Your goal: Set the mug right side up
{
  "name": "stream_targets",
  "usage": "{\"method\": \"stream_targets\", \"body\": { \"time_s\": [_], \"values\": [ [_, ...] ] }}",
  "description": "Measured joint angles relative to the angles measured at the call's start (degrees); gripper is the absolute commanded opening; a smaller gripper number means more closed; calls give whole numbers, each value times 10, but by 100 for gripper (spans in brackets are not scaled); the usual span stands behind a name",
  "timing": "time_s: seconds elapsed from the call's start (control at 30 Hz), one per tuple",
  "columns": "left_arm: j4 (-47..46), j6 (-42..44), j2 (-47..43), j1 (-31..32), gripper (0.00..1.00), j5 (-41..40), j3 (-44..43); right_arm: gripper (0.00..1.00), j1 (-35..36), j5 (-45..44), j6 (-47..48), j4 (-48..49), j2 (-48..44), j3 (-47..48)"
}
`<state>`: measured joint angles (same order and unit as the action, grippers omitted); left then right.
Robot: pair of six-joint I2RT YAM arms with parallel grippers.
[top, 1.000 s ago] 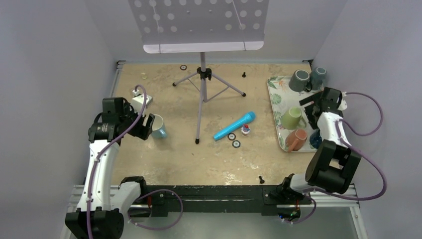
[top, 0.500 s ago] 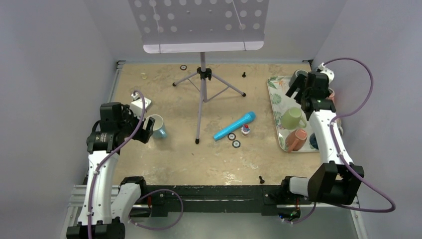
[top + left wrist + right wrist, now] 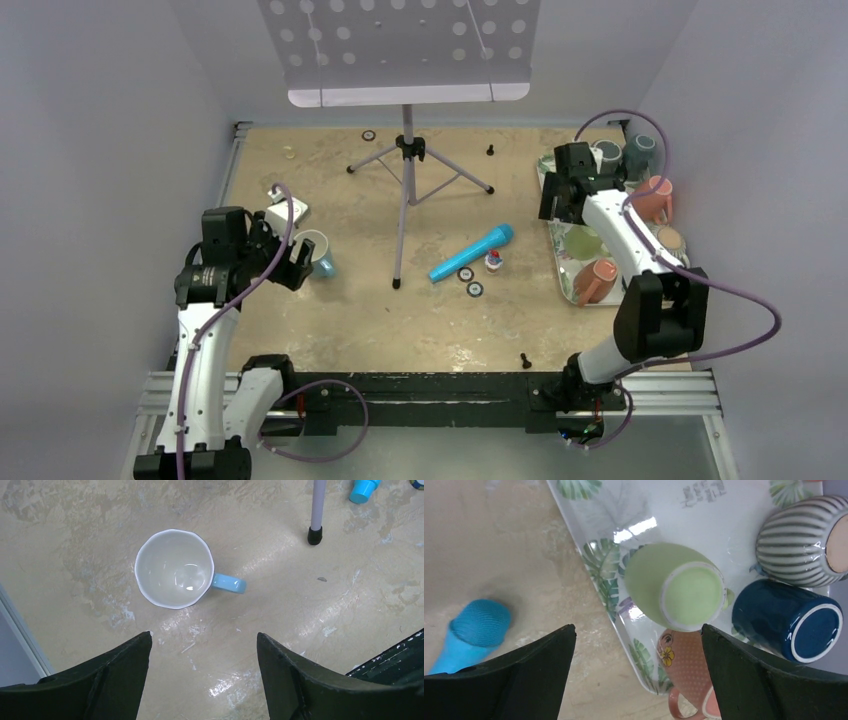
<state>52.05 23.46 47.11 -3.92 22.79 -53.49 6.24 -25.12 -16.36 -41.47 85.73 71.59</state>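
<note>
Blue-handled mug (image 3: 174,569) upright, left hand (image 3: 202,637) released above, right hand (image 3: 638,630) released, peach mug (image 3: 686,662) cut off

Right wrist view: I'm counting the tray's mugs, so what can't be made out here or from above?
Right wrist view: pale pink floral ceramic mug cut off by the bottom edge and a jaw.
Right wrist view: grey striped ceramic mug clipped by the right edge.
Right wrist view: print on the white leaf-patterned tray too blurred to read.
Top view: light green ceramic mug partly behind the right arm.
</note>
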Motion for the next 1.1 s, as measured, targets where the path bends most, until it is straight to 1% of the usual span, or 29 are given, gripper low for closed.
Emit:
{"method": "stream_targets", "body": {
  "time_s": [0.07,0.2,0.4,0.57,0.77,0.93,1.0,1.03,1.07,1.1],
  "values": [
    [0,2,-1,0,80,5,0,98,7,-14,-1,-11,19,-6],
    [1,2,5,2,80,10,0,98,0,-58,0,-28,23,-16],
    [3,2,5,2,80,11,0,98,-16,-59,1,3,23,-18],
    [4,2,6,2,80,11,0,98,-23,-72,0,24,24,-47],
    [4,3,8,2,80,12,0,91,-39,-68,0,40,39,-56],
    [4,3,8,2,80,13,0,83,-41,-33,-3,58,48,-43],
    [4,3,9,2,80,13,0,83,-41,-15,-5,68,48,-31],
    [4,3,10,2,80,14,0,85,-41,-6,-6,73,48,-26],
    [4,3,11,2,80,14,0,88,-41,5,-6,79,49,-19],
    [4,3,11,2,80,14,0,93,-41,15,-7,85,50,-12]
  ]
}}
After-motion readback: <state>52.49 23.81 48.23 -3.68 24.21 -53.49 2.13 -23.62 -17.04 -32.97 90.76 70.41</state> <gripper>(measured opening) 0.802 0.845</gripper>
